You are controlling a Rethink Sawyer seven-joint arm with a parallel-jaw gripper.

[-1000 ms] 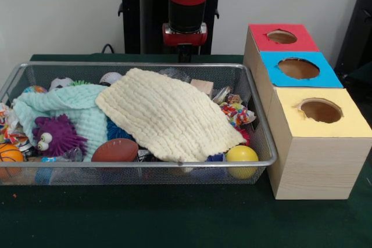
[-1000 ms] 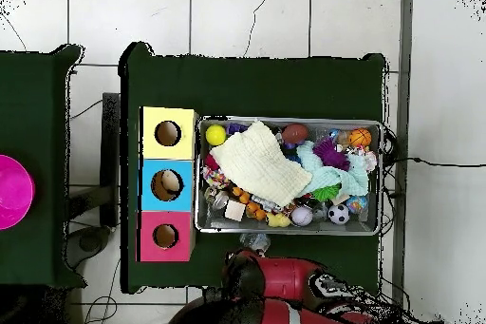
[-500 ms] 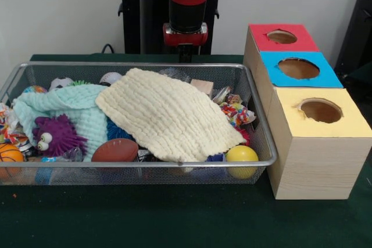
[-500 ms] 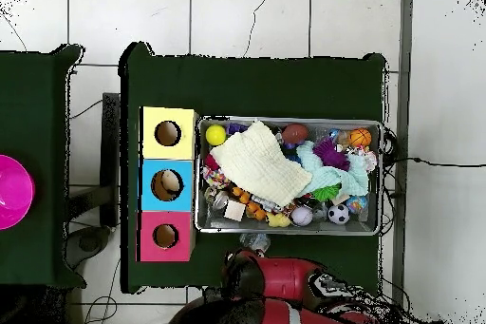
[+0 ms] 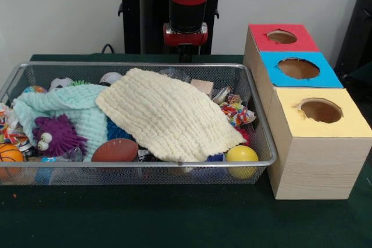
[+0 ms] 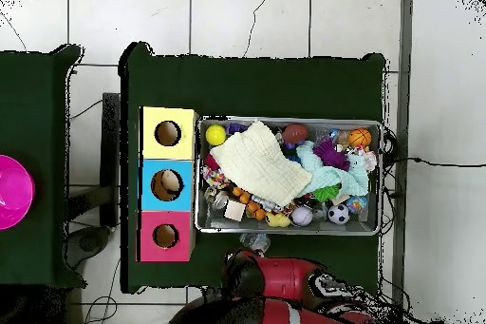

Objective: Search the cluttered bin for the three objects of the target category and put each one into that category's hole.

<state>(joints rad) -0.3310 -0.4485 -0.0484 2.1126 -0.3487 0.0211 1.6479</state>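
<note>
A wire mesh bin (image 5: 264, 143) (image 6: 384, 178) holds a jumble of toys. A cream cloth (image 5: 168, 114) (image 6: 258, 162) covers its middle, with a mint cloth (image 5: 70, 105) (image 6: 337, 173) beside it. Showing around them are a purple spiky toy (image 5: 55, 135), a brown football (image 5: 115, 150), a yellow ball (image 5: 242, 155) (image 6: 216, 135), a basketball (image 5: 9, 154) (image 6: 360, 138) and a soccer ball (image 6: 338, 214). The gripper (image 5: 185, 55) (image 6: 254, 241) hangs behind the bin's far rim, outside it and mostly hidden. Beside the bin stands a wooden box with a red hole (image 5: 282, 36), a blue hole (image 5: 298, 68) and a yellow hole (image 5: 320, 110).
The bin and box sit on a dark green cloth (image 5: 174, 219). In the overhead view a second green table with a pink bowl (image 6: 11, 192) lies off to the left, and something pale shows inside the blue hole (image 6: 167, 184).
</note>
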